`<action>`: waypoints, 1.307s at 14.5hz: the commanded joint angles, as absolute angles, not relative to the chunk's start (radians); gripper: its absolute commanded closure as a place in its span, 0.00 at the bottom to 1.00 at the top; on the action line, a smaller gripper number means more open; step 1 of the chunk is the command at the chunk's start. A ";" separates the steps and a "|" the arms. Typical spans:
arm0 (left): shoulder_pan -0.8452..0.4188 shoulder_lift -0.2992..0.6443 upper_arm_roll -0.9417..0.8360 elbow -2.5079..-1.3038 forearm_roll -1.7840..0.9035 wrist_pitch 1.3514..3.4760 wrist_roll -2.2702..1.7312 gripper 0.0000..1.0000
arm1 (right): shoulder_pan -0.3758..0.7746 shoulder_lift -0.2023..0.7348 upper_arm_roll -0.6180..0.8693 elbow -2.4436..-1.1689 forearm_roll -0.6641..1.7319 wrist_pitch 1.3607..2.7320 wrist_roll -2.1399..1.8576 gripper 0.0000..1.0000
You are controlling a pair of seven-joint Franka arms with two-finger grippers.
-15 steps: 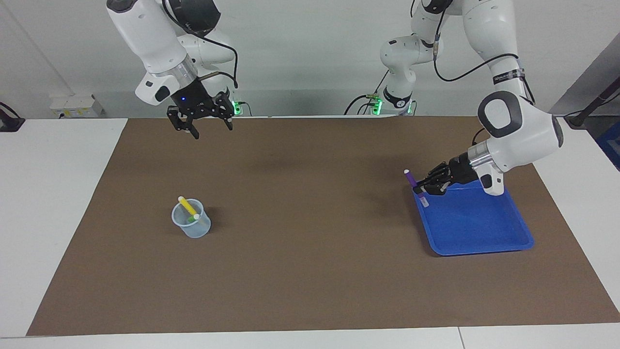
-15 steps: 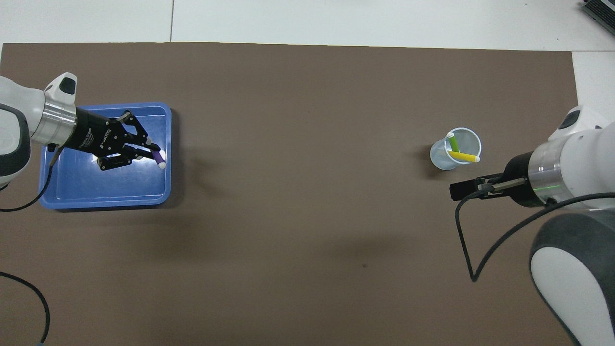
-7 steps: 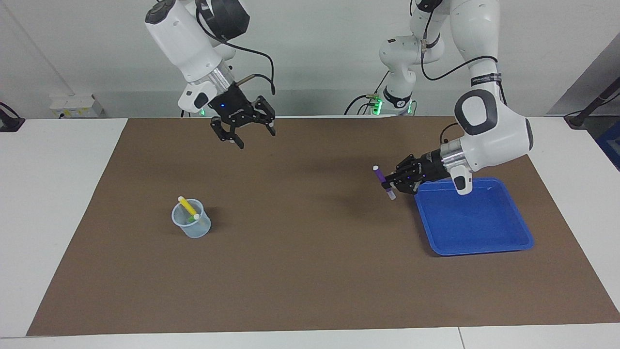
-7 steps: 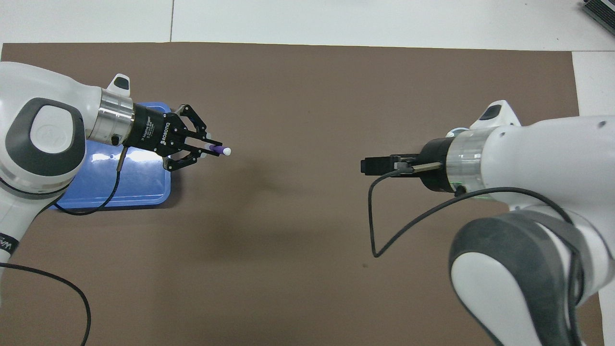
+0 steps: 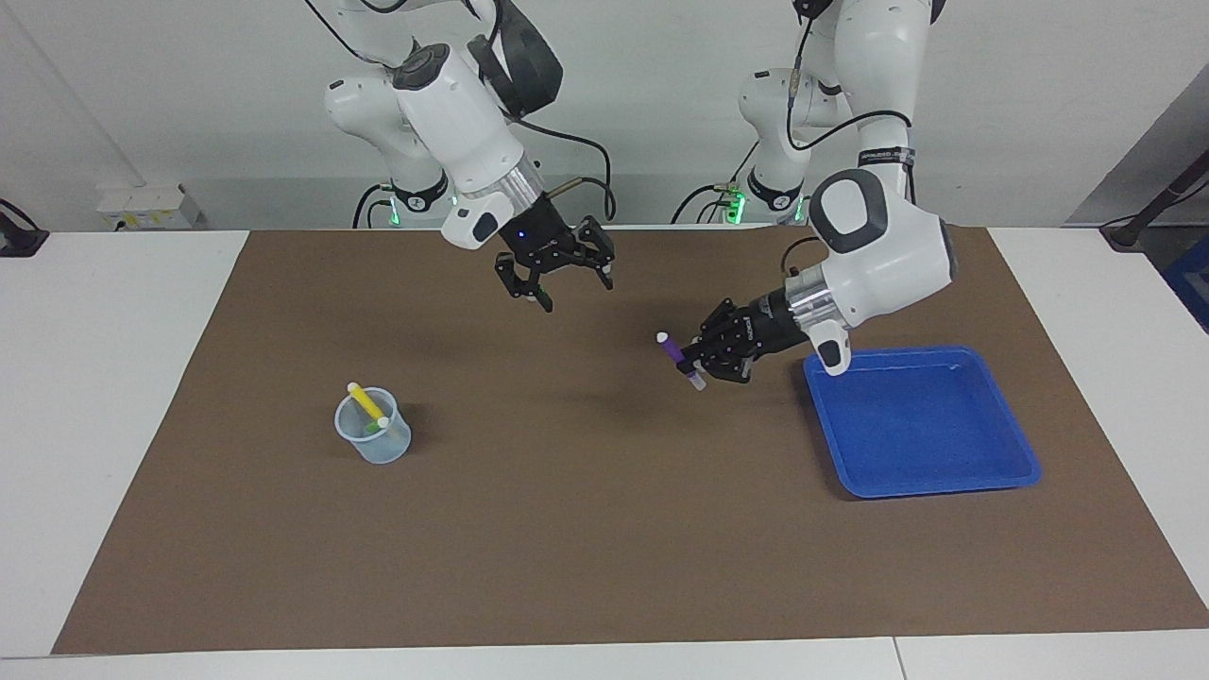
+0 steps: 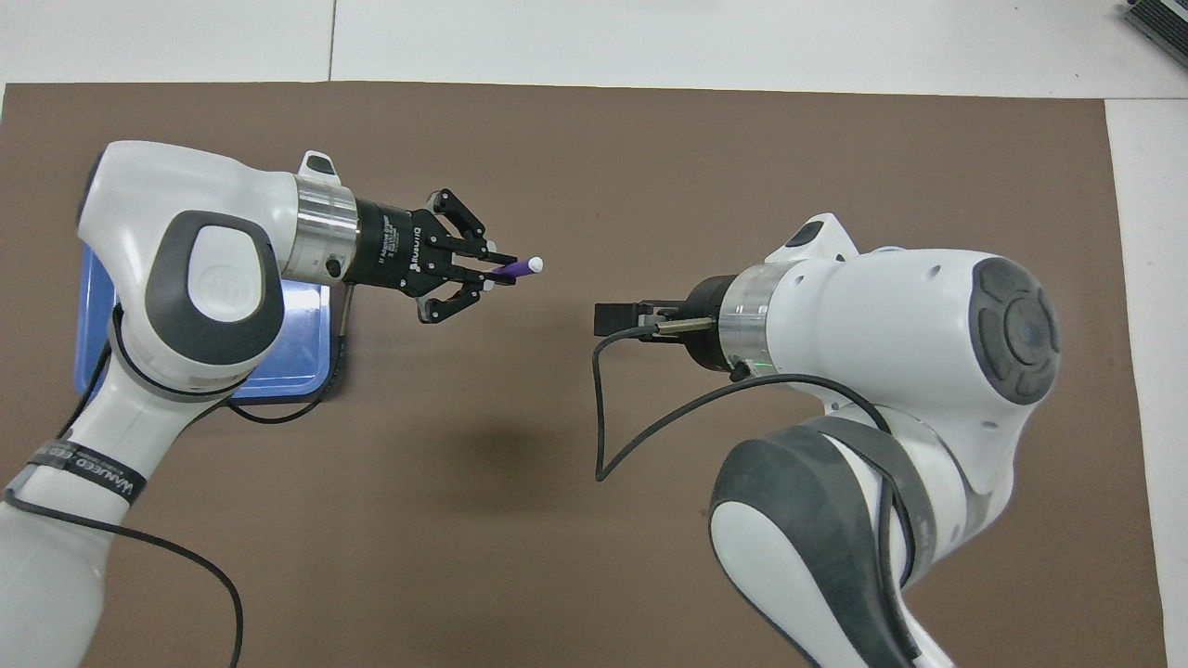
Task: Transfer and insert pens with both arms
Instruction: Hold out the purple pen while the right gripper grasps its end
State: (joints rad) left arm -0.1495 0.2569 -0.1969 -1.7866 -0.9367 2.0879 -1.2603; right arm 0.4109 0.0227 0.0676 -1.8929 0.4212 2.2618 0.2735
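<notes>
White jointed arms (image 5: pixel 878 250) with dark grey joint patches, silver wrist rings, black cables (image 6: pixel 640 436) and black grippers (image 5: pixel 557 269).

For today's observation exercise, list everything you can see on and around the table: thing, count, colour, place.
purple pen: one, purple, whitish cap, held in the air over the brown mat
yellow pen: one, yellow, in the cup
green pen: one, green, in the cup
cup: one, clear, toward the right arm's end
tray: one, blue, toward the left arm's end
brown mat: one, covering the table
left end effector: black, shut on the purple pen
right end effector: black, open, over the mat
</notes>
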 commanded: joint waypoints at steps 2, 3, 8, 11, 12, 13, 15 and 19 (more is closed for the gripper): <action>-0.198 0.224 -0.184 -1.868 -0.983 2.134 -1.270 1.00 | 0.437 0.037 0.066 -1.850 0.425 2.252 0.295 0.00; -0.237 0.216 -0.184 -1.876 -0.985 2.137 -1.256 1.00 | 0.437 0.038 0.066 -1.850 0.419 2.253 0.282 0.00; -0.244 0.212 -0.186 -1.884 -1.040 2.109 -1.152 1.00 | 0.430 0.072 0.066 -1.845 0.390 2.290 0.227 0.06; -0.252 0.206 -0.189 -1.882 -1.046 2.088 -1.146 1.00 | 0.413 0.081 0.064 -1.852 0.391 2.284 0.147 0.15; -0.253 0.207 -0.189 -1.881 -1.066 2.089 -1.146 1.00 | 0.408 0.084 0.064 -1.850 0.391 2.289 0.144 0.19; -0.253 0.206 -0.189 -1.881 -1.078 2.091 -1.146 1.00 | 0.408 0.095 0.064 -1.848 0.391 2.292 0.146 0.22; -0.252 0.206 -0.189 -1.882 -1.080 2.089 -1.147 1.00 | 0.413 0.100 0.064 -1.847 0.391 2.312 0.150 0.26; -0.253 0.206 -0.189 -1.881 -1.081 2.095 -1.146 1.00 | 0.417 0.109 0.064 -1.845 0.399 2.315 0.155 0.32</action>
